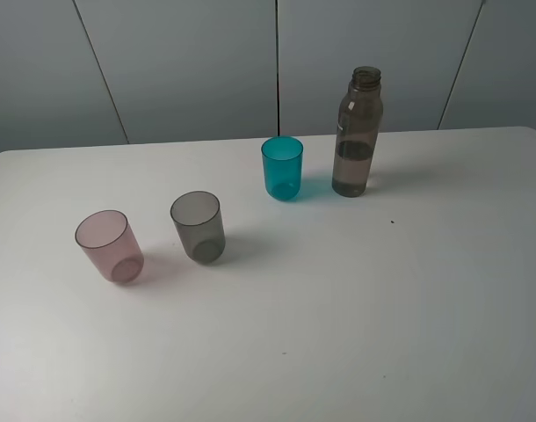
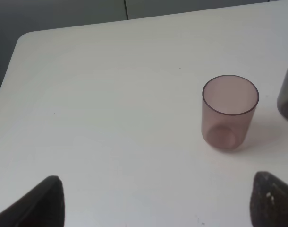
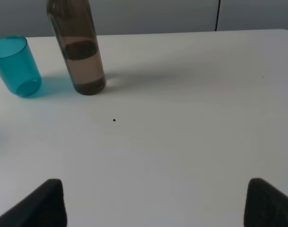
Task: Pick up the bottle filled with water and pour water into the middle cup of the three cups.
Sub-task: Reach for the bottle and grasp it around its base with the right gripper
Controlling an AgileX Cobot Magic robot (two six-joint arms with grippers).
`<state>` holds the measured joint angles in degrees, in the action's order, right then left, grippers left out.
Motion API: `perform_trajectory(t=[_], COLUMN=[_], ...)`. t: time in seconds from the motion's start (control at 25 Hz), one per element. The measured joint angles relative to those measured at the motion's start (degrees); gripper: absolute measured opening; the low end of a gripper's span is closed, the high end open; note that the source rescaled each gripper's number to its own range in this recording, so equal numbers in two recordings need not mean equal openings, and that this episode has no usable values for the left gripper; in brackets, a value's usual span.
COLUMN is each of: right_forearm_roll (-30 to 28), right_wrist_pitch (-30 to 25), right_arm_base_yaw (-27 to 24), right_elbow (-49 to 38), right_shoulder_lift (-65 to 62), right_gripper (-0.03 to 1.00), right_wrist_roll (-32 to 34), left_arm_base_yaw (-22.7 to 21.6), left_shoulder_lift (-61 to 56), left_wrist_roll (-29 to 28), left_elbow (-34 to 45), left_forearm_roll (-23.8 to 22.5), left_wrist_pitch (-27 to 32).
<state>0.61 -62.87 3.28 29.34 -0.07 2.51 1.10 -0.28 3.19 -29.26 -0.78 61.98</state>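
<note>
The smoky grey-brown bottle (image 1: 356, 132) stands upright at the back right of the white table, partly filled with water, its cap off. It also shows in the right wrist view (image 3: 78, 47). The three cups stand in a diagonal row: pink cup (image 1: 110, 245), smoky grey middle cup (image 1: 198, 227), teal cup (image 1: 282, 167). No arm shows in the exterior high view. My left gripper (image 2: 156, 203) is open and empty, short of the pink cup (image 2: 229, 112). My right gripper (image 3: 153, 203) is open and empty, well short of the bottle.
The white table (image 1: 382, 308) has rounded back corners and grey wall panels behind it. A small dark speck (image 1: 392, 221) lies on the table in front of the bottle. The teal cup (image 3: 14, 66) stands close beside the bottle.
</note>
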Motion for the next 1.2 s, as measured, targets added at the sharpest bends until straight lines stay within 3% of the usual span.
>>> perform_trajectory(t=[1.2], right_forearm_roll=[0.00], right_wrist_pitch=[0.00], right_arm_base_yaw=[0.00], right_elbow=[0.00], right_shoulder_lift=[0.00], right_gripper=[0.43], right_wrist_roll=[0.00], left_arm_base_yaw=[0.00], left_shoulder_lift=[0.00], left_wrist_roll=[0.00], left_elbow=[0.00], left_forearm_roll=[0.00], left_wrist_pitch=[0.00])
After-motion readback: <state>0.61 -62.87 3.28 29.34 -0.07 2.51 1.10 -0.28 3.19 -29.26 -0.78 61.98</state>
